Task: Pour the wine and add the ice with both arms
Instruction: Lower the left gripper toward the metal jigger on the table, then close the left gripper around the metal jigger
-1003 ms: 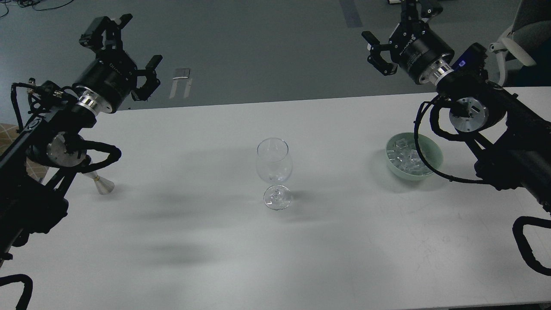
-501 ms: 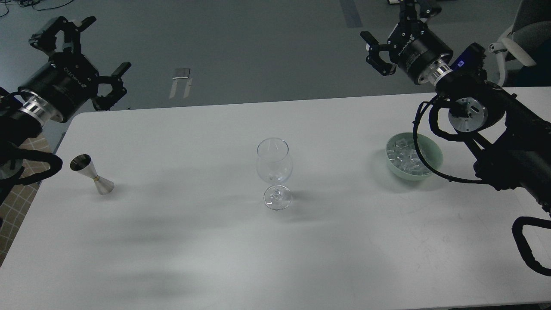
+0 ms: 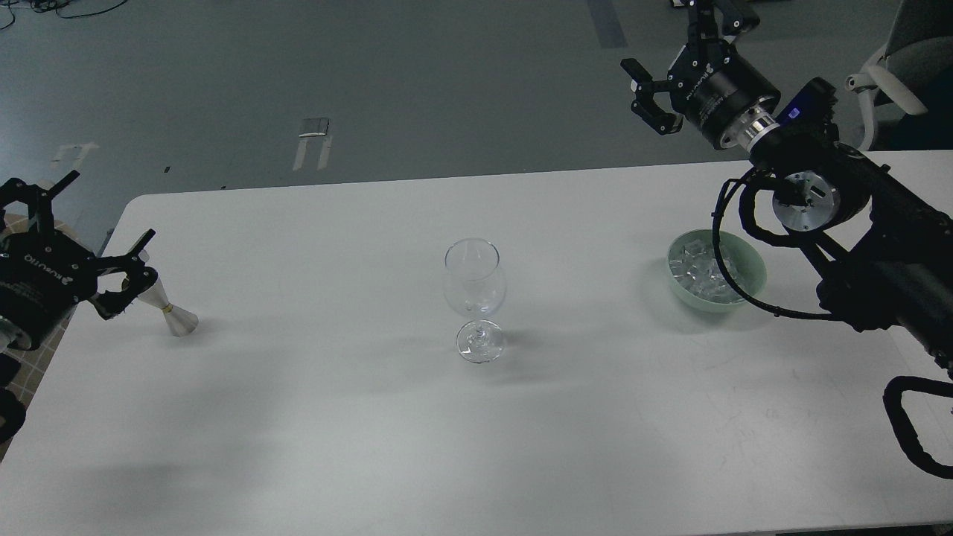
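A clear stemmed wine glass [image 3: 475, 298] stands upright and empty at the middle of the white table [image 3: 335, 417]. Clear ice cubes [image 3: 696, 269] lie in a pale green bowl [image 3: 750, 262] at the right. A silver jigger [image 3: 173, 316] stands at the left. My left gripper [image 3: 89, 234] is open at the table's left edge; one finger overlaps the jigger's top. My right gripper [image 3: 681, 56] is open and empty, held high beyond the far edge, above and behind the bowl.
My right arm [image 3: 886, 253] and its looped cable [image 3: 733, 246] cross in front of the bowl's right side. A chair [image 3: 901, 67] stands at the far right. Grey floor lies beyond the table's far edge.
My left gripper has swung down and to the left, from high over the table's far-left corner. My right gripper has stayed in place.
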### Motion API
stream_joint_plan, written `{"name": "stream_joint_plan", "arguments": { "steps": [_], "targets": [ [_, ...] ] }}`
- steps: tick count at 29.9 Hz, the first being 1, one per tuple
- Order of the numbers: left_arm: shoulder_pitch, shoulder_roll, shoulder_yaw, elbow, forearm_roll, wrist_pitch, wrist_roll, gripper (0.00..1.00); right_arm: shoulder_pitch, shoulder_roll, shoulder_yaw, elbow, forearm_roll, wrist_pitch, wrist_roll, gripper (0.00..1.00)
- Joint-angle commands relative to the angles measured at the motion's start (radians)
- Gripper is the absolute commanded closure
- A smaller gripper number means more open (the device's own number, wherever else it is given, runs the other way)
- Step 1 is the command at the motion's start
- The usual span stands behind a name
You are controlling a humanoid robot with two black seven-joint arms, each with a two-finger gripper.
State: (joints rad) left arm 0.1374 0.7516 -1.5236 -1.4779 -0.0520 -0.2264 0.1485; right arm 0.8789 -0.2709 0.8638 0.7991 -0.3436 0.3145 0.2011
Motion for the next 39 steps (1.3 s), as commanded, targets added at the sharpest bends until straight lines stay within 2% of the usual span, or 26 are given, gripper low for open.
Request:
{"name": "stream_joint_plan", "arguments": {
  "steps": [1,2,4,5,7,14,18,30,39],
  "targets": [
    [0.089,-0.073,-0.055,0.001,0.000,0.001,0.031,0.05,-0.001,0.001,0.000,0.000,0.000,0.000,0.000,0.00],
    [0.103,-0.090,-0.062,0.002,0.000,-0.001,0.046,0.05,-0.003,0.001,0.000,0.000,0.000,0.000,0.000,0.00],
    [0.136,-0.165,-0.079,0.011,0.000,0.005,0.124,0.05,-0.005,0.001,0.000,0.000,0.000,0.000,0.000,0.00],
    [0.137,-0.202,-0.085,0.013,0.000,0.009,0.149,0.05,-0.005,0.001,-0.002,0.000,0.000,0.000,0.000,0.00],
    [0.139,-0.231,-0.093,0.014,0.000,0.018,0.160,0.04,-0.005,-0.001,-0.002,0.000,0.000,0.000,0.000,0.00],
    [0.116,-0.298,-0.104,0.116,-0.003,0.048,0.169,0.04,-0.003,0.001,-0.002,0.000,-0.002,-0.002,0.000,0.00],
    [0.038,-0.342,-0.102,0.198,0.000,0.050,0.169,0.04,-0.003,-0.001,-0.002,0.000,-0.002,-0.003,0.000,0.00],
    [-0.126,-0.344,-0.104,0.444,-0.002,0.048,0.166,0.04,-0.008,0.002,-0.003,-0.001,-0.003,-0.006,0.000,0.00],
    [-0.188,-0.345,-0.102,0.508,-0.002,0.050,0.164,0.04,-0.008,0.001,-0.003,-0.001,-0.003,-0.006,0.000,0.00]
  ]
}}
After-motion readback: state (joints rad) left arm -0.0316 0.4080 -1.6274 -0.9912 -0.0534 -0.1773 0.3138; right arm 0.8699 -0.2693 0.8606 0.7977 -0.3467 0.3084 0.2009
